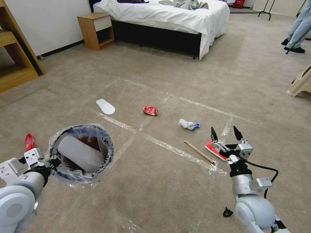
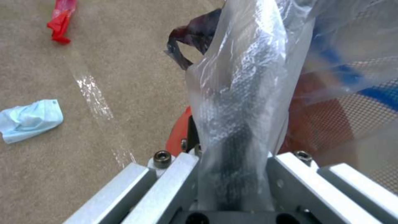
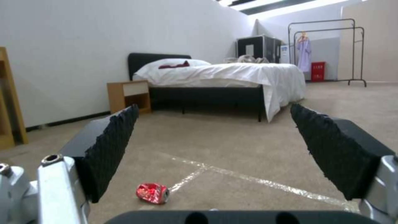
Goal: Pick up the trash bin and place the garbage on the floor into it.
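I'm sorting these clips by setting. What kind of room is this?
Probably a bedroom or hotel-style room: a made bed with white sheets, a wooden nightstand beside it, and a clothes rack on carpet.

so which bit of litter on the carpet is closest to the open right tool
The flat red and white wrapper, lying just below the right tool. The stick, tissue, can and slipper lie farther off.

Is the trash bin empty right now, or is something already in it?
Not empty: a white slipper lies inside the trash bin, held at its rim by the left end effector.
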`<state>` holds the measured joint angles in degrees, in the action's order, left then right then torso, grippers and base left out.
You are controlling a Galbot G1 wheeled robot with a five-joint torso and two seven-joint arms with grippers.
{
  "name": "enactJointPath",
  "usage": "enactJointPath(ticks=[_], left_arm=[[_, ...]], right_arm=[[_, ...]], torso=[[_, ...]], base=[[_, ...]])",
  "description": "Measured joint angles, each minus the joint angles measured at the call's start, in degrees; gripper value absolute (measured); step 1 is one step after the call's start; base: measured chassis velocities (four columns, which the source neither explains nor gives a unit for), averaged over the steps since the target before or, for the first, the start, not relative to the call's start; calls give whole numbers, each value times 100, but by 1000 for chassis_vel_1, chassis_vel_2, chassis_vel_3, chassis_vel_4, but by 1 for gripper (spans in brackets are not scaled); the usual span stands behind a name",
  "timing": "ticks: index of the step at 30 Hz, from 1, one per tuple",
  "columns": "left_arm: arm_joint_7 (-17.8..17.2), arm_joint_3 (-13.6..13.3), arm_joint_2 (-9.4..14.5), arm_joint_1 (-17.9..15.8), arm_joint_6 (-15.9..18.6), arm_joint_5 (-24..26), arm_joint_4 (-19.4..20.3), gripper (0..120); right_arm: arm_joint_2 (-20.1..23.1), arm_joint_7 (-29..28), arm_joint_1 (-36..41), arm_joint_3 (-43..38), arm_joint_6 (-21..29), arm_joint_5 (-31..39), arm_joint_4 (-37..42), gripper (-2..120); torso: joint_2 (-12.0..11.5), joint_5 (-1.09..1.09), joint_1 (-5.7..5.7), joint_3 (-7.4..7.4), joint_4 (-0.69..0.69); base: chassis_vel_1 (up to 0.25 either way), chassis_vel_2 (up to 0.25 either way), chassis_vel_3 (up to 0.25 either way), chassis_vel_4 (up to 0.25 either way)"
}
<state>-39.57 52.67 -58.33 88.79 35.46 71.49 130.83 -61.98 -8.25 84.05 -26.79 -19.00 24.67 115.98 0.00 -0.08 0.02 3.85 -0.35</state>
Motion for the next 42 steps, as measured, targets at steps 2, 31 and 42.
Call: enactJointPath(ticks=[2,31,42], left_arm=[[10,-9,0,-15,-1,-3,-26,1],[67,-90,-70,-82,-74,-148,-417,1],[122,-113,-189,-78,-95,-275,-492,1]], right_arm=[[-18,-7,-29,-2,9,-9,-36,95],[431,-4762,1244,-890,3455,3310,818,100],[-166,-5246,1403,-634,3393,3703,-421,100]], torso=[[0,0,0,0,0],[0,0,0,0,-1],[0,0,0,0,-1]], base=[[0,0,0,0],[0,0,0,0],[0,0,0,0]])
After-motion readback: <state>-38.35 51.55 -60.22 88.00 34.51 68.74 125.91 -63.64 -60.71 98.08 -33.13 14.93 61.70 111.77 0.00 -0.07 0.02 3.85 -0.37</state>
